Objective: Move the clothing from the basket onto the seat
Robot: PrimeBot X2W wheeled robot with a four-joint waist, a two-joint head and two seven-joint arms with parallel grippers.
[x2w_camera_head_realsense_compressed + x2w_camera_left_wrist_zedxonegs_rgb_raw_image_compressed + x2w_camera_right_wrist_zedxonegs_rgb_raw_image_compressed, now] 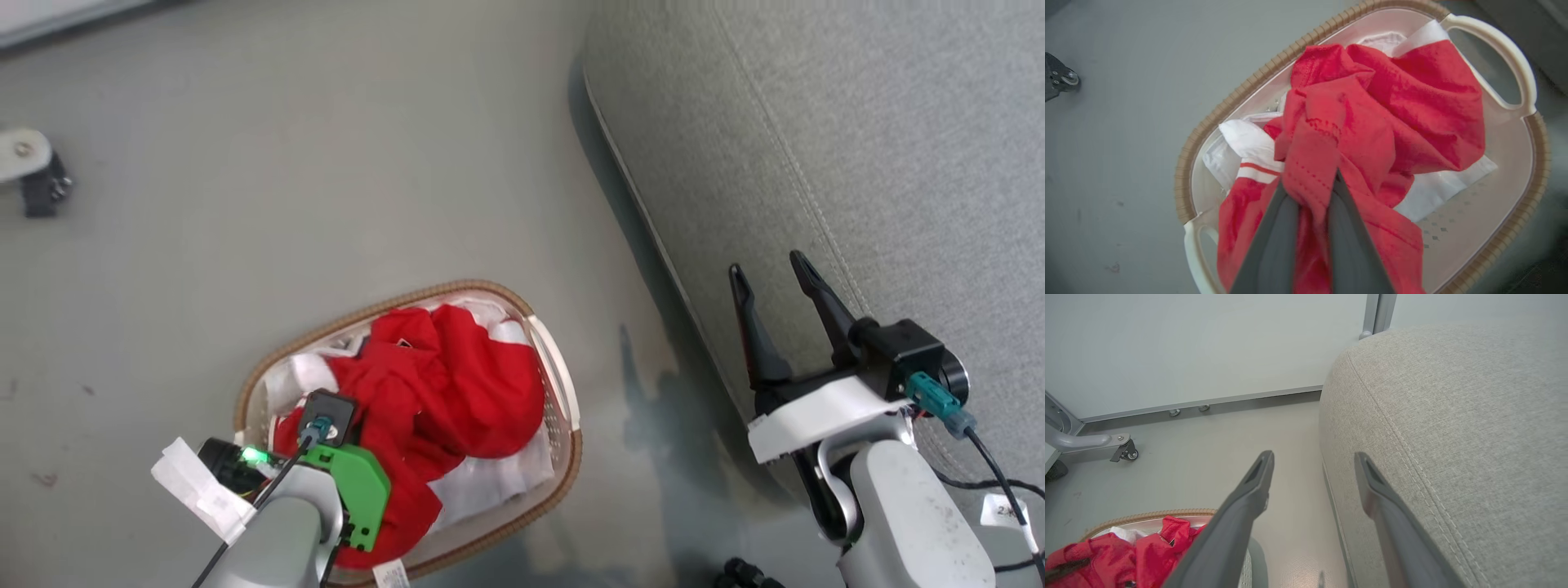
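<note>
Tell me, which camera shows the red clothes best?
The left wrist view: the clothing lies close and large, folds and striped trim plain. The head view shows the clothing smaller, partly behind the left arm. The right wrist view catches a red edge at the bottom.

The clothing (1384, 110) was bright red, and one piece had white trim with a thin red stripe, next to some plain white cloth (1437, 188). The basket (1506, 163) was off-white with a pattern of small holes in its bottom and a brown woven rim, and the floor (326, 163) under it was plain pale grey. The seat (857, 122) was light grey fabric with paler stitched seams. The left gripper (1310, 183) and right gripper (766, 265) had dark grey fingers, and a bracket (359, 482) was vivid green.
</note>
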